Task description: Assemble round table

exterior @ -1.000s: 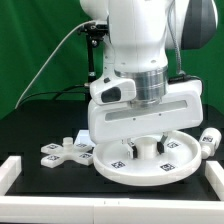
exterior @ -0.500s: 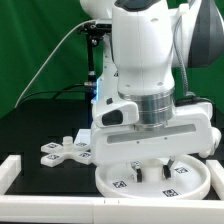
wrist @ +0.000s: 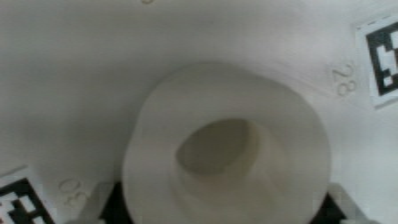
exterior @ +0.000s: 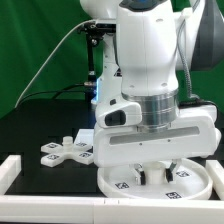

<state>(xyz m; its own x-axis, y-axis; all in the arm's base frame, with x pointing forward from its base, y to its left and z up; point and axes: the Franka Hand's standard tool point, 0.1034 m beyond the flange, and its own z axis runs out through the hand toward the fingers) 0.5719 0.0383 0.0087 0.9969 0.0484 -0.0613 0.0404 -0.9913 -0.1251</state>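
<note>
Exterior view: fingers [exterior: 146, 172] over disc [exterior: 112, 178]

Round disc [exterior: 205, 180]: smooth white plastic, matt. Cross base [exterior: 60, 150], lower left: same matt plastic. My arm shell [exterior: 145, 50]: glossy white plastic. Table [exterior: 40, 118]: matt black.

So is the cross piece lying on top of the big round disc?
No, the cross-shaped base lies on the black table beside the round disc.
</note>
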